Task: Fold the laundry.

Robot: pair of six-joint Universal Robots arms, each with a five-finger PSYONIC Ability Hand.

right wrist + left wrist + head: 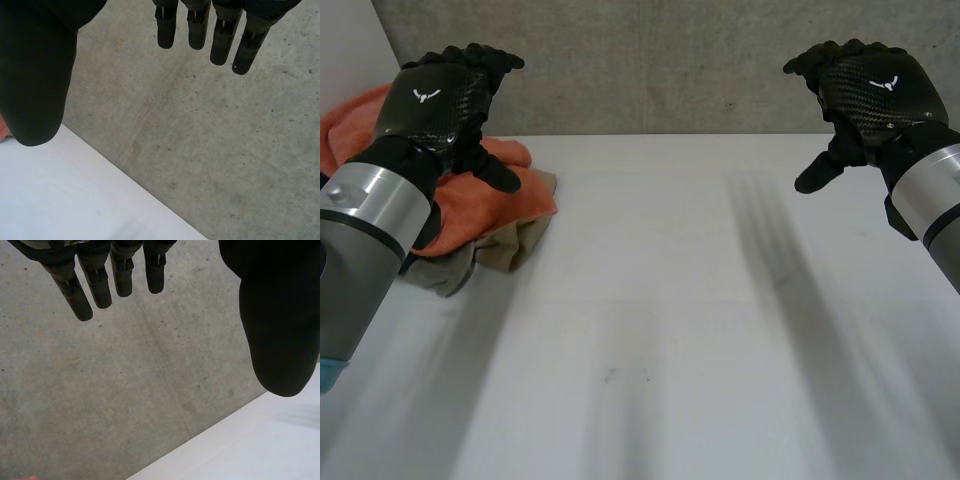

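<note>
L hand (440, 100) and R hand (868, 92) both released, raised, holding 0. Orange cloth (525, 207) heaped below L hand, beige cloth (520, 247) tangled under it. My worry: 1 grab lifts both.

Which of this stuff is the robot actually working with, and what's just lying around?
For the job: orange cloth, beige cloth, left robot hand, right robot hand, both open, holding nothing.
Just there: white table, grey concrete wall.
</note>
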